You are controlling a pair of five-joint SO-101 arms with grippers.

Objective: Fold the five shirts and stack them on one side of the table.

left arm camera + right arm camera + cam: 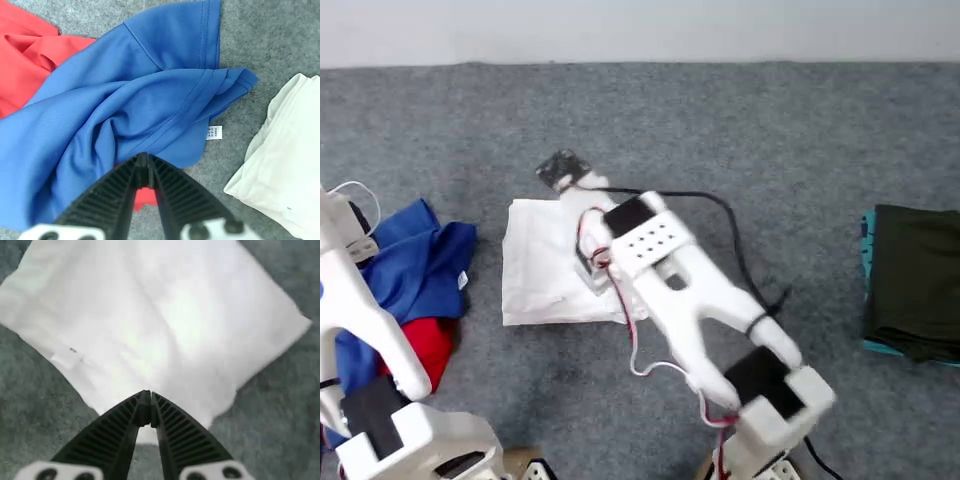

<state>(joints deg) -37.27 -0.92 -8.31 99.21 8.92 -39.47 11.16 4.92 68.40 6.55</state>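
Grey, carpet-like cloth covers the tabletop (770,130), over which the five shirts are spread in three groups. A white folded shirt (545,265) is laid flat as a rectangle near the middle. The right gripper (146,396) is held low over one edge of it. Its fingers (175,435) are pressed together, and no cloth is seen between them. This posture is judged to suit pressing or nudging rather than lifting.

At the high view's right edge a dark folded shirt (918,280) is laid squarely on a teal folded shirt (867,232); this is taken to be the stack under construction. On the opposite side a crumpled blue shirt (125,100) is heaped partly over a crumpled red shirt (25,60), near the white one but apart from it. The left gripper (146,159) is held just above the blue folds, its fingers (115,195) closed together with nothing visibly caught in them.

Two shirts are thus judged stacked, one folded but not yet stacked, and two yet to be folded. Since the white fabric looks thin and slack, its folds could be lost if it is raised by a single edge.
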